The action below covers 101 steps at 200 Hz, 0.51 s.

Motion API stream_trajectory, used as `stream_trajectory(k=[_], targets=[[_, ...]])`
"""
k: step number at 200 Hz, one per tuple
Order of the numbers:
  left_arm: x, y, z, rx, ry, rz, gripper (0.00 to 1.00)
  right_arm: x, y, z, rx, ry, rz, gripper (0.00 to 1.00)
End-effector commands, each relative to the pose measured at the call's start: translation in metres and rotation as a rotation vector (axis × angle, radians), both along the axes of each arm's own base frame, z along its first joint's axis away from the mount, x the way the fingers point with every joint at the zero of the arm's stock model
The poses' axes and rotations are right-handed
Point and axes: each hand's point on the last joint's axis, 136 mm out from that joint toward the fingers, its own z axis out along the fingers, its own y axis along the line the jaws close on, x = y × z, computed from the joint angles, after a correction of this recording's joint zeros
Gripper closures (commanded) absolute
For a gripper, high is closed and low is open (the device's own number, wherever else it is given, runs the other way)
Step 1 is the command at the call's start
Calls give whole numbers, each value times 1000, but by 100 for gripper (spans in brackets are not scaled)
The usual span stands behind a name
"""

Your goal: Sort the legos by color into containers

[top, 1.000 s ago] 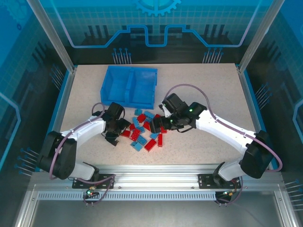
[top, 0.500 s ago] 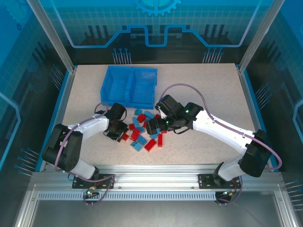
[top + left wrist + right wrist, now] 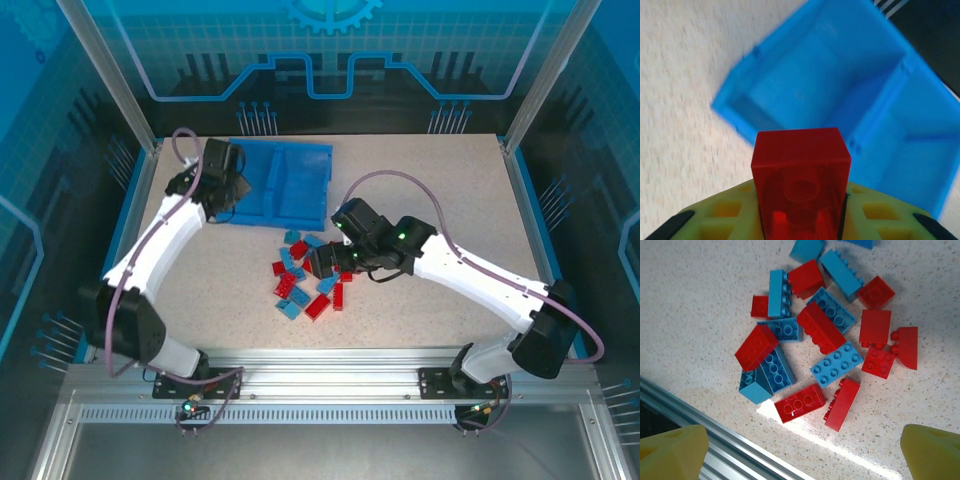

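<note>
The blue tray point(image 3: 290, 148) sits back-left on the table. The left gripper point(image 3: 222, 186) has swung up from the pile to the tray's left edge, so a first drop looks close. The right gripper point(image 3: 322, 263) hangs over the loose legos point(image 3: 820, 335) much as before, fingers spread wide and holding nothing. The left is clamped on a red brick point(image 3: 800, 170).

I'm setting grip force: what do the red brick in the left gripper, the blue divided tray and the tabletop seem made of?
Small red rectangular brick: probably hard moulded plastic, glossy, slightly translucent; round tubes show through its face. Blue divided tray: seemingly smooth plastic, thin moulded walls. Speckled off-white tabletop: perhaps laminate or stone-look composite, glossy enough to throw glare.
</note>
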Motion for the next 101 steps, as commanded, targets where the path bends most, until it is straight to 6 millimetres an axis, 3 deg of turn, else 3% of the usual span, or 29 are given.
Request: stream_trajectory(k=[1,27,53,74,101], targets=[[41,21,-21,132,41,-24,68,-6,-10,11,11,-27,-35,0],[91,19,-43,123,59,-65,68,-11,-16,13,21,-38,-54,0],[123,12,-76,87,90,-99,67,-14,-23,13,20,-40,-71,0],[135,13,-105,74,150,-95,63,-17,-26,16,28,-47,-79,0],[141,12,-110,79,156,-103,53,-18,-31,19,30,-57,-93,0]])
